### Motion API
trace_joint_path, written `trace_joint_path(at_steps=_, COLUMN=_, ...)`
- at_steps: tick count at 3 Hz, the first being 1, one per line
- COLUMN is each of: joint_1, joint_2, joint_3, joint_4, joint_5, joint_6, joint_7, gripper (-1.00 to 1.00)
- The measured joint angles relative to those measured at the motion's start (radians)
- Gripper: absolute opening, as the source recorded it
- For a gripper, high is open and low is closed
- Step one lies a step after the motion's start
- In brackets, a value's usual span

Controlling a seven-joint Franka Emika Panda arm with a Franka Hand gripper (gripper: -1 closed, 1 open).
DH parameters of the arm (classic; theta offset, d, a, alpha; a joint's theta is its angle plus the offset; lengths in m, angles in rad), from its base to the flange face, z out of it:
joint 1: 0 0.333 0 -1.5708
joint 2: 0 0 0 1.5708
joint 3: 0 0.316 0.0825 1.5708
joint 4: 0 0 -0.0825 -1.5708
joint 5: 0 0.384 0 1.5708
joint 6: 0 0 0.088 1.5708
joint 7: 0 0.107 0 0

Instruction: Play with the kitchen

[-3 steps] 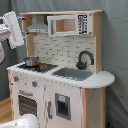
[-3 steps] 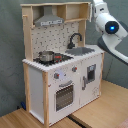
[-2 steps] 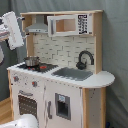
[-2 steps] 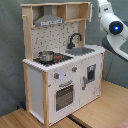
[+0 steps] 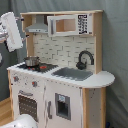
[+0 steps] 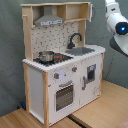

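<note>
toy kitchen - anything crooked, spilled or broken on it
Nothing stands out. The kitchen stands upright with its oven door and cupboard door closed, the small pot sits level on the stovetop, and the black faucet is upright behind the grey sink. No spill shows on the counter.

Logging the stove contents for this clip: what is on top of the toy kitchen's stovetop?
A small metal pot sits on the black stovetop, at the rear burner near the dotted backsplash in both exterior views. Whether anything lies inside or beneath the pot cannot be seen.
</note>
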State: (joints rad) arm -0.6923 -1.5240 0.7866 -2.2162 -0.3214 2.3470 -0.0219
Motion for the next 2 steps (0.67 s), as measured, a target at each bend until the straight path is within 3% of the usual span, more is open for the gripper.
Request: trace_joint_path(at_steps=2, joint_1=0.089, joint_2=0.002, joint_3=-0.023, joint_4=-0.045, joint_5=-0.135, joint_6=-0.095, joint_7=0.095, gripper=1.00)
